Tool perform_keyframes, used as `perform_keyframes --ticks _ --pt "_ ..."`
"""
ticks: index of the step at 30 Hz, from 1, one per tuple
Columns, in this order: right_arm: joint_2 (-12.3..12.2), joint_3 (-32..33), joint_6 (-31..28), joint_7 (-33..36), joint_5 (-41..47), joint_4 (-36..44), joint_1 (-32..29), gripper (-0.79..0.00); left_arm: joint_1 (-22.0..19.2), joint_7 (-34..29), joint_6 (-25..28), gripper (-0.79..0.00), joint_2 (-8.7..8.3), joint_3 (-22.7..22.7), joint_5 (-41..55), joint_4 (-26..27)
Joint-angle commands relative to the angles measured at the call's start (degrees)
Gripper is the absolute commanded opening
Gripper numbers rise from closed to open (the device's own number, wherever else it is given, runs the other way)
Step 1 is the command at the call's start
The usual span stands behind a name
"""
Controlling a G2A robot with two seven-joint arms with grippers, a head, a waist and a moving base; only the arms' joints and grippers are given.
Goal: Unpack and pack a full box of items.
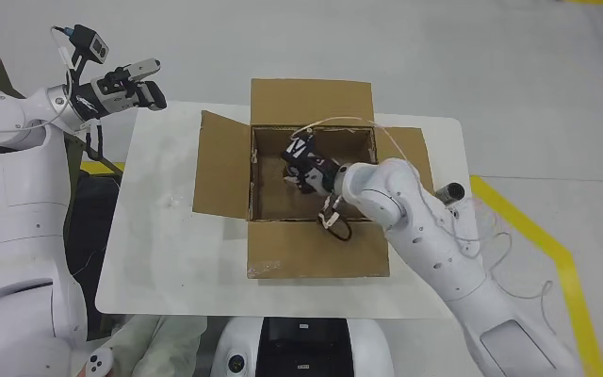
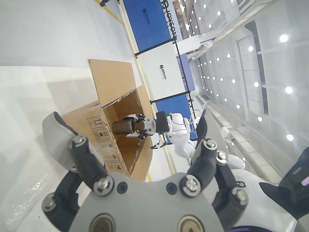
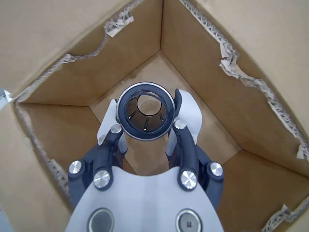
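While one cylinder (image 3: 147,134) sits clamped between its two white fingers (image 3: 190,112), the right gripper (image 3: 146,108) hangs inside the single cardboard box (image 1: 268,191), near the middle. The dark metal cylinder is hollow and stands on end, its ringed mouth facing the wrist camera and the brown box floor showing through its bore. Three short rows of small balls line the inner wall. Whether its lower end touches the floor cannot be told.

All four flaps (image 1: 316,253) of the box are folded outward: one to the far side, one to the near side and one to each side, their torn edges showing ragged corrugation. The box stands on one white table (image 1: 155,250), roughly at its middle. One thin white cable (image 1: 377,125) loops from the right arm over the far right corner of the box.

Off the far left corner of the table, well apart from the box, the left gripper (image 1: 155,83) is raised with its two fingers spread wide and nothing between them. From its wrist camera the box is seen from the side, with the right gripper and cylinder among the raised flaps.
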State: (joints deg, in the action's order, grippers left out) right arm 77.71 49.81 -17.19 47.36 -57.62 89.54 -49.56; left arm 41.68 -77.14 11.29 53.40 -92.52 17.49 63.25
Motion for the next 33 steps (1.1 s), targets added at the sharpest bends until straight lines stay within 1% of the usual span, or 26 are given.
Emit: perform_keyframes --ticks 1,9,18,24,33 --pt "-0.56 1.61 -0.03 0.18 -0.68 3.26 -1.89 -0.785 0.0 0.0 0.0 0.0 0.0 0.0 0.0 0.0" --pt "-2.77 8.93 0.0 0.39 -3.6 14.88 -10.11 -0.785 0.0 0.0 0.0 0.0 0.0 0.0 0.0 0.0" --pt "-5.17 18.75 -0.29 -0.5 -7.95 26.81 -21.97 -0.785 0.0 0.0 0.0 0.0 0.0 0.0 0.0 0.0" --pt "-6.18 24.57 0.7 -2.03 -9.24 30.89 -28.7 -0.785 0.0 0.0 0.0 0.0 0.0 0.0 0.0 0.0" --pt "-7.26 32.85 1.53 -5.3 -8.79 34.76 -37.7 -0.785 0.0 0.0 0.0 0.0 0.0 0.0 0.0 0.0"
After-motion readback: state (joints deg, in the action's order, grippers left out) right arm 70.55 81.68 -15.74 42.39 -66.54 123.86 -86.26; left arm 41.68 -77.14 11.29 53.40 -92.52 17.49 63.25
